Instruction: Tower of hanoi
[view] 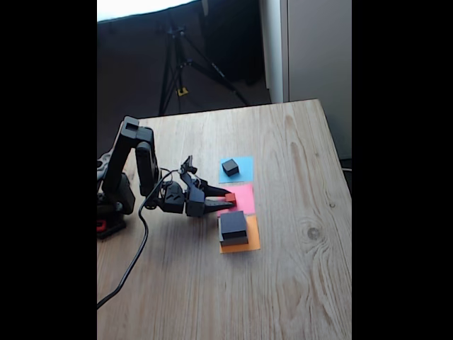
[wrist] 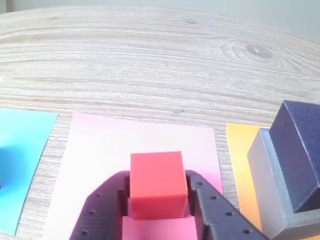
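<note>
Gripper (wrist: 157, 200) on your wrist view has its two black fingers pressed against the sides of the tiny red cube (wrist: 157, 184), one on each flank, so you are pinching it. The cube sits low over the pink paper square (wrist: 100, 150); you cannot tell from either view whether its base touches the paper. In the fixed view you see the same gripper (view: 225, 202) stretched out low from the arm (view: 134, 166) toward the pink paper square (view: 244, 195), with the red cube (view: 229, 197) at its tip a little left of the square's middle.

To the right in your wrist view, the medium black block (wrist: 300, 155) rests on top of the large flat grey block (wrist: 270, 190), and both stand on the orange paper square (wrist: 240, 165). The fixed view shows that stack, medium black block (view: 233, 224) over grey block (view: 234, 241), on the orange paper square (view: 252, 243), just below the pink one.

The small black cube (view: 230, 167) stands alone on the blue paper square (view: 244, 167), above the pink one in the fixed view; the blue paper square (wrist: 22, 165) lies at the left of your wrist view.

All of this is on the wooden table (view: 297, 283). A black cable (view: 134, 262) trails from the arm toward the near edge.
</note>
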Robot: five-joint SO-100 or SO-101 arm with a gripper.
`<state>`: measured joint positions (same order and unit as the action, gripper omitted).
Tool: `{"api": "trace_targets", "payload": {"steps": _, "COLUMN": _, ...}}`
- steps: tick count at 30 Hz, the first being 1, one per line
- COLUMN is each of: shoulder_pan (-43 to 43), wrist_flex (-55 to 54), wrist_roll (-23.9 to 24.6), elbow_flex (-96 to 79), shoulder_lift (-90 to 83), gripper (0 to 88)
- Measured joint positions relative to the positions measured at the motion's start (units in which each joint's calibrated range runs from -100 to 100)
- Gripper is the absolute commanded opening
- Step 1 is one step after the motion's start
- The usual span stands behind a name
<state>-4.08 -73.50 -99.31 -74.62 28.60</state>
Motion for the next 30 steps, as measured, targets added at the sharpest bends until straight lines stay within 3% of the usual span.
{"api": "trace_targets", "payload": {"steps": 9, "shoulder_pan": 0.5, "wrist_flex": 0.6, "wrist_roll": 0.0, "elbow_flex": -0.7, "shoulder_lift": -0.9, "gripper": 5.4}}
{"api": "trace_targets", "payload": {"steps": 17, "shoulder_pan": 2.1, "wrist_flex": 13.1, "wrist_roll": 0.0, "elbow_flex": -5.8, "shoulder_lift": -17.3, "gripper": 5.6}}
{"api": "trace_targets", "payload": {"steps": 24, "shoulder_pan": 2.5, "wrist_flex": 40.6, "wrist_roll": 3.0, "elbow_flex": -3.8, "shoulder_lift": -39.9, "gripper": 6.1}}
{"api": "trace_targets", "payload": {"steps": 30, "shoulder_pan": 3.0, "wrist_flex": 75.5, "wrist_roll": 8.5, "elbow_flex": 11.3, "shoulder_lift": -54.6, "gripper": 5.8}}
